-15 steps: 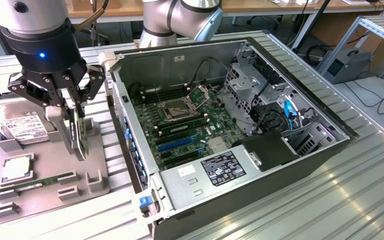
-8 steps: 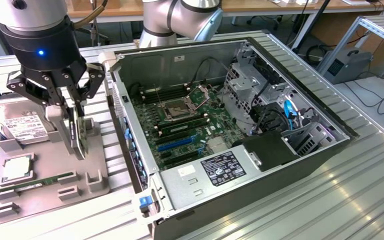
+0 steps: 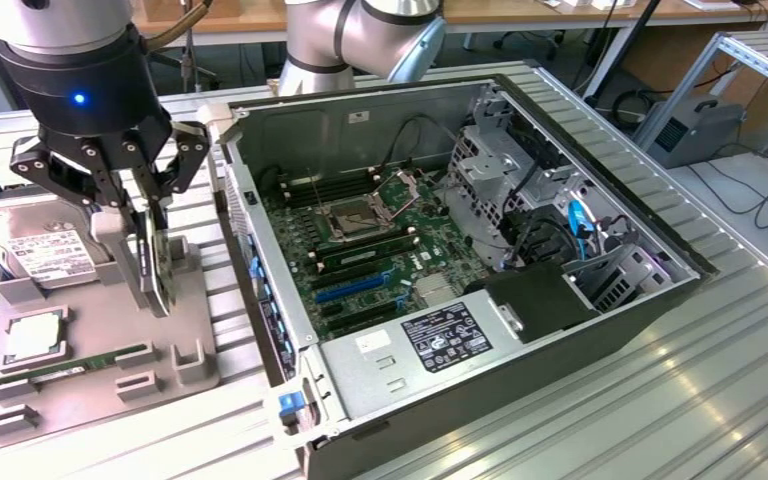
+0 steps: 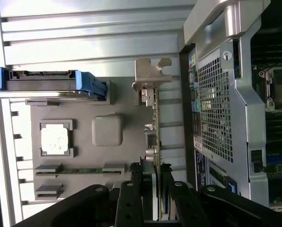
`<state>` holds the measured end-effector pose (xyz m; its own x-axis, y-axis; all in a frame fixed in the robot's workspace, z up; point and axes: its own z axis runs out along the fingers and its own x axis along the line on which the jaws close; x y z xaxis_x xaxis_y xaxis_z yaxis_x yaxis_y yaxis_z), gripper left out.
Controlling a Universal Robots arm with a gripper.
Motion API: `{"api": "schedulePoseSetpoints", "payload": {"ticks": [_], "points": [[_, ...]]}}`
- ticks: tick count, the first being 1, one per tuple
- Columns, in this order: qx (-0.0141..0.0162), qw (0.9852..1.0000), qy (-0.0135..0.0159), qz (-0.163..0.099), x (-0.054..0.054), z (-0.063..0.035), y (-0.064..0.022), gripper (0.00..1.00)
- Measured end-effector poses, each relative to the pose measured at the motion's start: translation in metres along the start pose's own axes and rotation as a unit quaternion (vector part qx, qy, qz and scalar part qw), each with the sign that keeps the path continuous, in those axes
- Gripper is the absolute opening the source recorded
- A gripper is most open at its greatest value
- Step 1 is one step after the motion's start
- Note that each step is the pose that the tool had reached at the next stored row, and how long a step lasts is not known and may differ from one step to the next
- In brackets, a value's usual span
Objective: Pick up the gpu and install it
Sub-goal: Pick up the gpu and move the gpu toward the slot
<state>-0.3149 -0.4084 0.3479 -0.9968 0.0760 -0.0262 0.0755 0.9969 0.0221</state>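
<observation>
At the exterior view's left, my claw [image 3: 135, 222] clenched the gpu [image 3: 160, 268] by its flat faces, card on edge. It seemed light, stiff and fragile.

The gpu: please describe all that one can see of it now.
The gpu, a thin flat card with a dark green board edge, stands on edge. A silver metal bracket with a bent tab caps one end. The black gripper clamps it from both sides. It is over the grey moulded tray, beside the open computer case.
</observation>
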Motion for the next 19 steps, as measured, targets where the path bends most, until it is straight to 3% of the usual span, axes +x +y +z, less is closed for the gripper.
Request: {"api": "schedulePoseSetpoints", "payload": {"ticks": [19], "points": [[0.0, 1.0, 0.0, 0.0, -0.0003, -0.0101, 0.0002, 0.27]]}}
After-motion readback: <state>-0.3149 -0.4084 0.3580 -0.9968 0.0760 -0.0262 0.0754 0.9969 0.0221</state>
